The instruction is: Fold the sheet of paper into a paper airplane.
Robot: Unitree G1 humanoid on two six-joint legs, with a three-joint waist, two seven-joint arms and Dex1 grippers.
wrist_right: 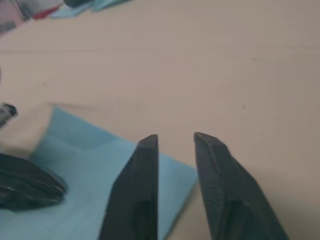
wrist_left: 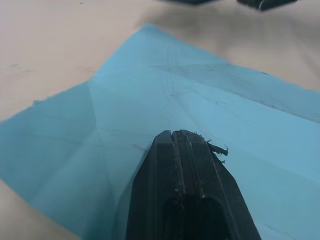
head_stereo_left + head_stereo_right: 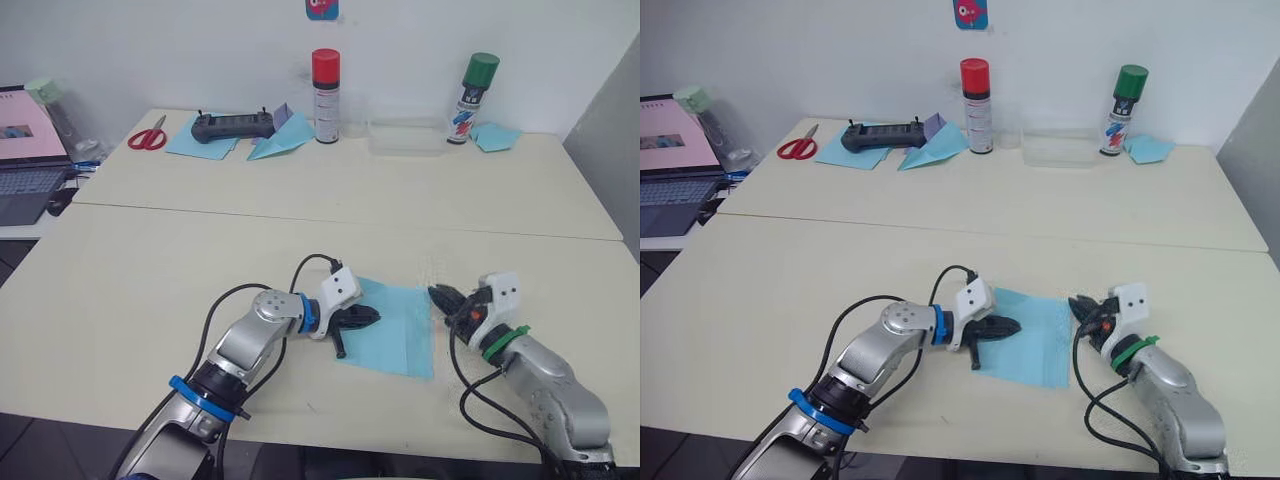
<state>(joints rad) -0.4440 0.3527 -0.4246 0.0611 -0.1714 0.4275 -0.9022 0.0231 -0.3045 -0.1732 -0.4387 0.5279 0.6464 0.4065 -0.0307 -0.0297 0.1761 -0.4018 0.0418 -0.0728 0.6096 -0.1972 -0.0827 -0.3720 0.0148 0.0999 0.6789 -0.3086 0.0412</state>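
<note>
The sheet of paper (image 3: 398, 330) lies flat near the table's front edge, a light-blue rectangle with several creases (image 2: 150, 95). My left gripper (image 3: 370, 317) is shut, and its joined fingertips (image 2: 181, 142) rest on the sheet's left half. My right gripper (image 3: 440, 297) is open by a narrow gap and sits low at the sheet's far right corner (image 1: 170, 175), with nothing between its fingers (image 1: 145, 165). In the right wrist view the left gripper (image 1: 27, 185) sits on the sheet. The paper airplane is at the back of the table.
At the back stand a red-capped spray can (image 3: 326, 95), a green-capped can (image 3: 475, 98) and a clear container (image 3: 405, 138). Scissors (image 3: 148, 137), a black controller (image 3: 233, 125), a wider blue paper plane (image 3: 280, 143) and a blue scrap (image 3: 496, 137) lie there too. A laptop (image 3: 25, 150) is far left.
</note>
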